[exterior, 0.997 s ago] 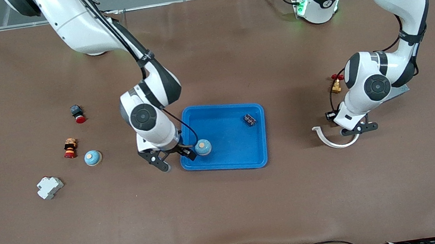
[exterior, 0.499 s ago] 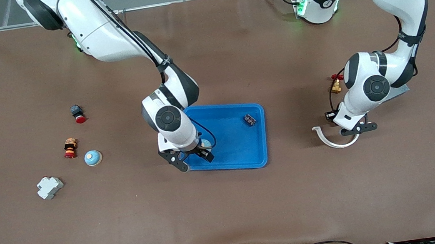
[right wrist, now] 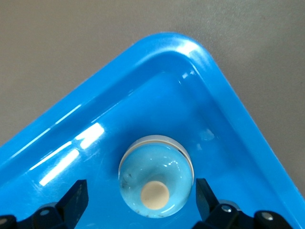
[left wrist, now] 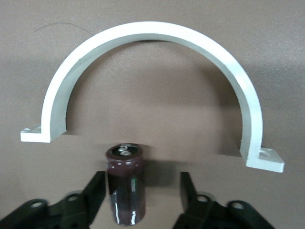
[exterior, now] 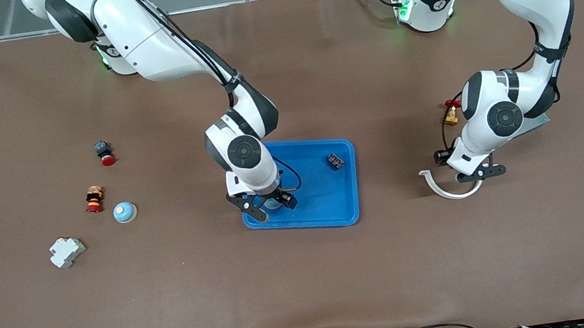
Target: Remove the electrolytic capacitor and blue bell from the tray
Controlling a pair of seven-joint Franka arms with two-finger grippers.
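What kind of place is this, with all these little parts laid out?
Probably a robotics lab or test bench: two white robot arms work at a brown covered table, around a blue tray, with small electrical parts such as a capacitor and loose cables at the table's edge.

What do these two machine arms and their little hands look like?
Both arms are chunky glossy white tubes with black joint bands, round black caps and thin black cables along them. The right hand and left hand are small black two-finger pincers. Green lights glow at the bases.
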